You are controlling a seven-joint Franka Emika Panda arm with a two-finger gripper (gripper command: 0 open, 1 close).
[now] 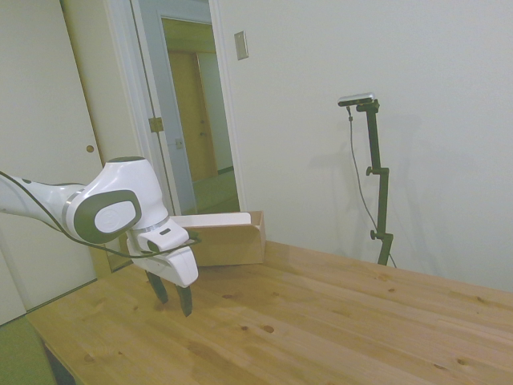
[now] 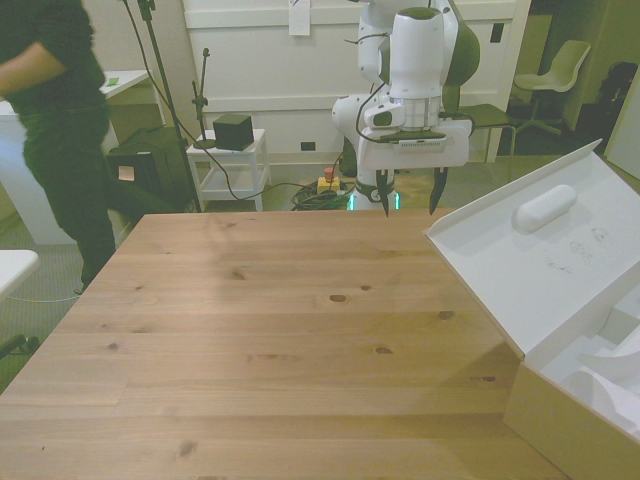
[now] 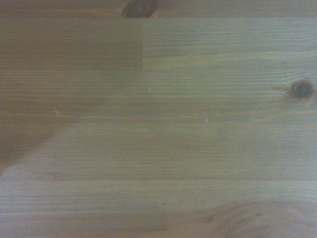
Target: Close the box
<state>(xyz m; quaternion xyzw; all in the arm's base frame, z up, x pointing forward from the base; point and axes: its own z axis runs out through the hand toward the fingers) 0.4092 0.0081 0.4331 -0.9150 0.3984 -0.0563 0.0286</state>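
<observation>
One box (image 2: 570, 400) sits at the counter's (image 2: 280, 330) near corner on the front view's right, its big white-lined flap (image 2: 530, 250) standing open and leaning up and away from the body, toward the middle of the counter. In the side view the same box (image 1: 228, 241) shows as a low brown shape at the far end, behind the arm. The tool (image 2: 408, 205) hangs well apart from it, above the far edge of the counter, fingers spread and holding nothing, pointing down.

The step in hand looks like the approach: nothing touches the flap yet. To do it well, the tool probably needs to travel across to the flap's outer side and get behind its free upper edge, then push that edge over in an arc about the hinge line so the flap falls onto the box. Pushing high on the flap, near the free edge and its oval bump (image 2: 545, 208), should give the most leverage; pushing low near the fold risks sliding the whole box instead.

Room is generous: bare wood lies between tool and box, and the wrist view shows only plank grain (image 3: 158, 124) below. The box stands close to the counter's edge, so a hard sideways shove could move it off. A person (image 2: 60, 120) stands beyond the counter on the front view's left, clear of the path.
</observation>
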